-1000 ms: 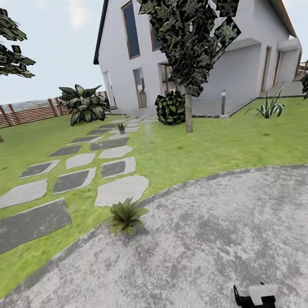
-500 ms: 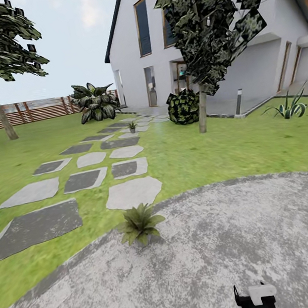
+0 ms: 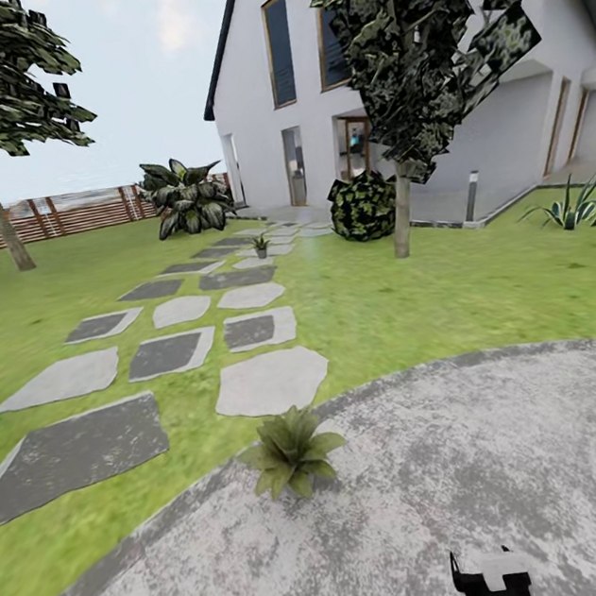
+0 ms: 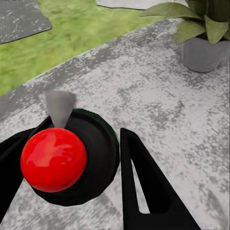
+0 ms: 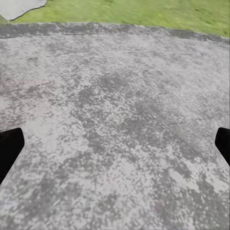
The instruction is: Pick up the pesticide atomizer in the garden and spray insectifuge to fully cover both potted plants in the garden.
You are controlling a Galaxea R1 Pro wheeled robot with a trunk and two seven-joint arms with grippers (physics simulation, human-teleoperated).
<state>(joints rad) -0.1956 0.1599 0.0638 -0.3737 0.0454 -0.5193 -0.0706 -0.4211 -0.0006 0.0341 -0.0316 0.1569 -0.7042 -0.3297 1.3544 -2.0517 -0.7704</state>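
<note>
Item: pesticide atomizer (image 4: 67, 155), clamped in my left hand (image 4: 72, 163), red cap up.
Item: right hand (image 5: 115, 143), fingers spread, carrying nothing.
Item: near potted plant (image 3: 292, 452) on the paved patch (image 3: 475, 462); the far one (image 3: 260, 244) stands among the stepping stones (image 3: 270, 380).
Risk, as I judge it: spraying from here undershoots, leaving leaves uncovered.

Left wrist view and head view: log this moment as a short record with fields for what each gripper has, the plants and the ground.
left gripper: shut on the pesticide atomizer, red top facing the camera, grey nozzle pointing ahead
right gripper: open, nothing between its fingers, above the paved patch
near potted plant: at the paved patch's edge, in a grey pot, ahead of the robot
far potted plant: small, on the stepping stones toward the house
ground: lawn around the stones
spray: none visible
</note>
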